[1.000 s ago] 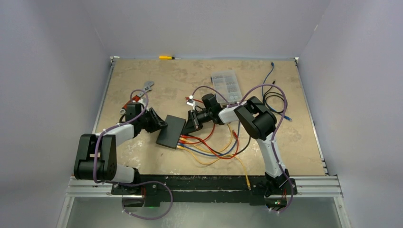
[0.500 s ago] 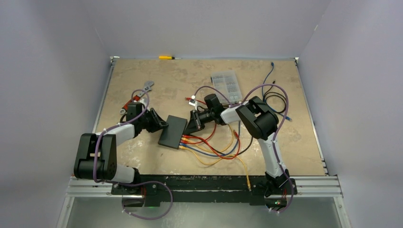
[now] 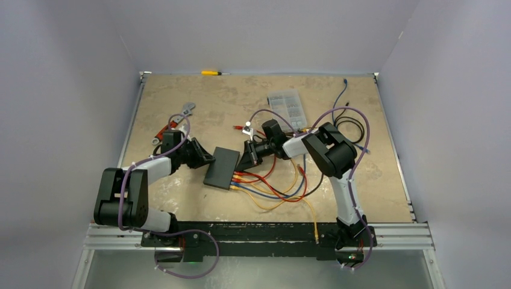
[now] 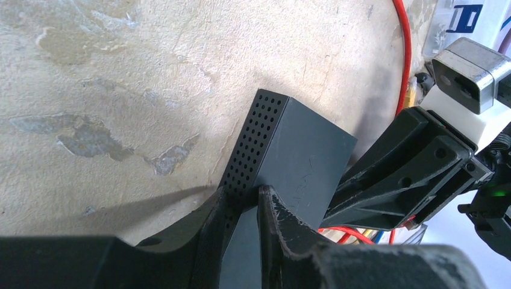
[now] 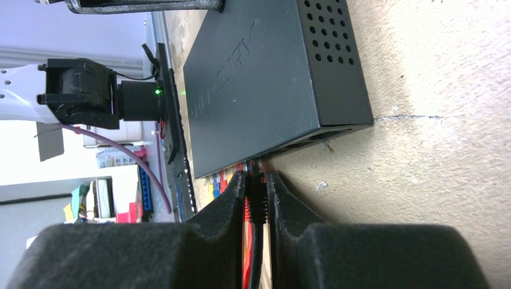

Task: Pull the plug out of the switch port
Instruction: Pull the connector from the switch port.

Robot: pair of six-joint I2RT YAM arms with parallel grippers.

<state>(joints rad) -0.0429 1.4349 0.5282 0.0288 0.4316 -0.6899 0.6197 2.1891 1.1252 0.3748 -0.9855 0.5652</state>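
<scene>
Top view: switch (image 3: 220, 167) lies flat on the table (image 3: 181, 198), just off centre toward 8 o'clock, port edge facing between 3 and 4 o'clock

Left gripper (image 4: 244, 201) comes in from the switch's 9 o'clock side. On my left wrist cam its fingers pinch the box at one edge, one on the perforated side wall, the other on the top face

Right gripper (image 5: 257, 176) sits at the switch's 3 o'clock. On the right wrist cam its jaws are pressed onto a black plug (image 5: 258, 195) right at the port edge; I can't tell whether the plug is seated or out

Cables (image 3: 271, 186), red, orange and blue, fan out from the port edge toward 4 o'clock

Clear organiser box (image 3: 285, 108) is at 1 o'clock of the switch, well apart; wrench (image 3: 184, 114) at 11 o'clock
</scene>
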